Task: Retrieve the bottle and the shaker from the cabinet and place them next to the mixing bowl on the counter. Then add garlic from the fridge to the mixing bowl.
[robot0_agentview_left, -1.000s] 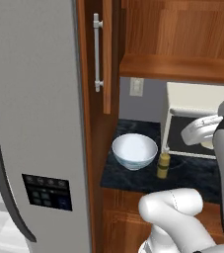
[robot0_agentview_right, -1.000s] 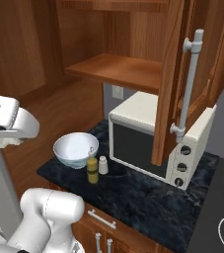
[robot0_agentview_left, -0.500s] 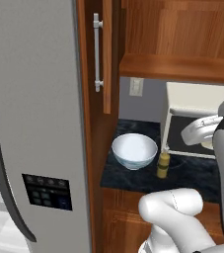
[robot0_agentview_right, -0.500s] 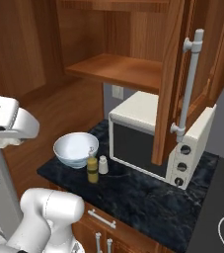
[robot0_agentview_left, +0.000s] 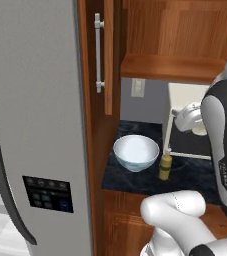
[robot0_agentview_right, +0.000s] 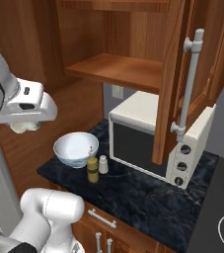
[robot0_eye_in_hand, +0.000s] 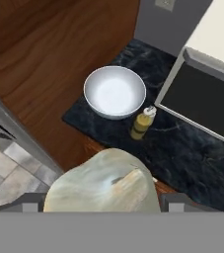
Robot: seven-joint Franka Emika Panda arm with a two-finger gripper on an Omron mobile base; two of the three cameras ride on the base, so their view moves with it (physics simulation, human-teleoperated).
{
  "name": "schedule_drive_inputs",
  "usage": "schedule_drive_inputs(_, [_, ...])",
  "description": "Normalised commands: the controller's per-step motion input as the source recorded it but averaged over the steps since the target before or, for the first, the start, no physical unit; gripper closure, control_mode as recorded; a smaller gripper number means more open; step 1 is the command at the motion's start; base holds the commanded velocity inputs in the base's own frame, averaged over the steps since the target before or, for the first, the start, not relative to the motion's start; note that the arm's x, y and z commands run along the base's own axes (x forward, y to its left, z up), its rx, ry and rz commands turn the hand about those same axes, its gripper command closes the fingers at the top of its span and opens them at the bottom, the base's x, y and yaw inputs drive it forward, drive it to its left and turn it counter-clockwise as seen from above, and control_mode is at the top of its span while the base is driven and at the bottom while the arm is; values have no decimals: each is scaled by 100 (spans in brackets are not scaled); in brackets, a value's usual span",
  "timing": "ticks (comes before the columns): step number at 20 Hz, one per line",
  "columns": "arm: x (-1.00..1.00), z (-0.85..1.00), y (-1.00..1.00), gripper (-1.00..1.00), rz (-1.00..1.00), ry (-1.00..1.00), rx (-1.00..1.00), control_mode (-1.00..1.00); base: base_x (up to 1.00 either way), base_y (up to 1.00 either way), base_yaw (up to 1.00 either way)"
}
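You're on the last step — the pale, lumpy garlic bulb sits clamped between the gripper jaws, above and short of the white mixing bowl. Carry it over the bowl's middle — then release.

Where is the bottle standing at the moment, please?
The bottle stands upright on the dark counter, just in front of the mixing bowl and beside the small white shaker, left of the microwave in the right base view.
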Motion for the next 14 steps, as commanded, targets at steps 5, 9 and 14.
schedule_drive_inputs(5, [49,-37,-14,100,16,5,-2,-100,0,0,0])
schedule_drive_inputs(9, [41,-89,-2,100,2,-1,-9,-100,0,0,0])
schedule_drive_inputs(14, [45,-94,0,100,0,0,0,-100,0,0,0])
